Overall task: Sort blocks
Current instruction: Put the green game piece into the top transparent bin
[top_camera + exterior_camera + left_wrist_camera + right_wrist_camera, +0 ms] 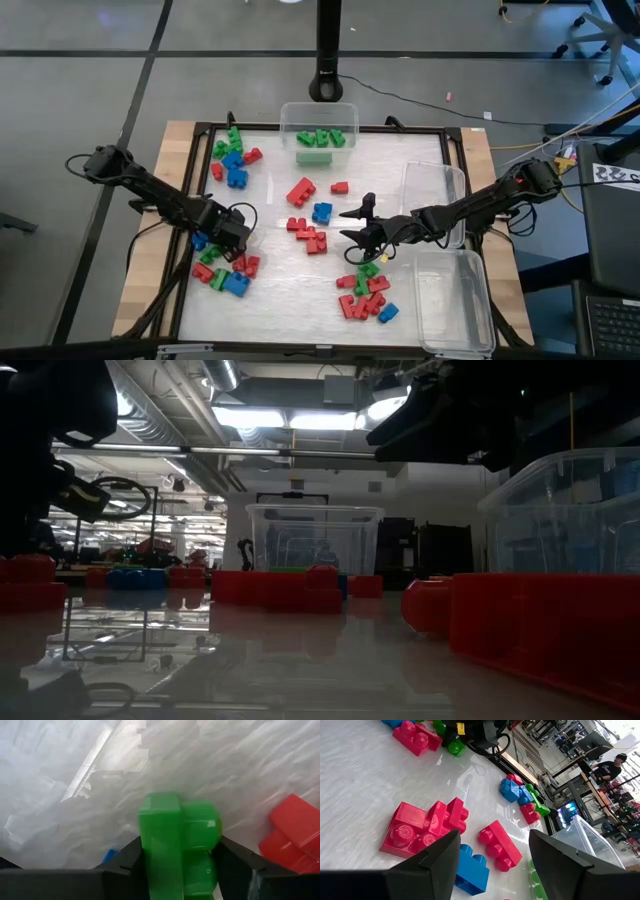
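Note:
Red, green and blue blocks lie in loose groups on the white table: far left point(232, 160), middle point(308, 230), near left point(228, 275) and near right point(365, 295). My left gripper point(236, 228) is over the table's left part, shut on a green block point(177, 845), which also shows in the right wrist view point(454, 746). My right gripper point(360, 222) is open and empty near the middle, pointing toward the table's left side. In its wrist view point(493, 837) a red block point(500, 845) and a blue block point(472, 867) lie beyond its fingers. My left gripper pinches the green block by its two opposite sides point(150, 855) between its two fingers point(122, 862). The block's studs point(200, 827) face sideways toward one finger. The block sticks out past the fingertips. I cannot tell whether it is clear of the table.
A clear tub point(320, 112) with several green blocks stands at the far edge's middle. Two clear tubs stand along the right side, one far point(440, 180) and one near point(460, 310). A black frame point(200, 130) rims the table. Bare table lies between the groups.

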{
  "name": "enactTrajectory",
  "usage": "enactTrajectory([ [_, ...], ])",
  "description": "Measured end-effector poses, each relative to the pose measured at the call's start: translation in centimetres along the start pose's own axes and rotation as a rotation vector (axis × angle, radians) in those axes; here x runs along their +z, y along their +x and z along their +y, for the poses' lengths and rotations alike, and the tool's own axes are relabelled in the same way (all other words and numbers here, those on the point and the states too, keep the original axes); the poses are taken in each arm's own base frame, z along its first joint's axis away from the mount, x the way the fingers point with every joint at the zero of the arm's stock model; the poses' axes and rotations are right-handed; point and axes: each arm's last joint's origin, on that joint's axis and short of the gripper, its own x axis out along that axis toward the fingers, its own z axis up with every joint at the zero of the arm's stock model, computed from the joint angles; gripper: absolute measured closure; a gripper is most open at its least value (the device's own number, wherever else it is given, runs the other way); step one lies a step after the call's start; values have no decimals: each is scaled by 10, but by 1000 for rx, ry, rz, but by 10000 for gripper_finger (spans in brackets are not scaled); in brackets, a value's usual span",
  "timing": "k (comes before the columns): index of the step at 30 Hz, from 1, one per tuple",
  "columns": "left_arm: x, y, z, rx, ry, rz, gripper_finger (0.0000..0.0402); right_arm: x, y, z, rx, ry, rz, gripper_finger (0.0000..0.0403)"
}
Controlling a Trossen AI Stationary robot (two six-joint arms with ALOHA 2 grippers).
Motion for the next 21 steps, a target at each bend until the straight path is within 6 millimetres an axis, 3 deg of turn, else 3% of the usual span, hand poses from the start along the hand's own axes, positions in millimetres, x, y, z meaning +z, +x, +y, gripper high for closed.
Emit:
enactTrajectory([
  [8, 7, -12, -9, -3, 42, -68, 241, 0, 0, 0, 0, 0, 0, 169],
  [21, 49, -86, -39, -76, 234, -390, 234, 0, 0, 0, 0, 0, -1, 169],
])
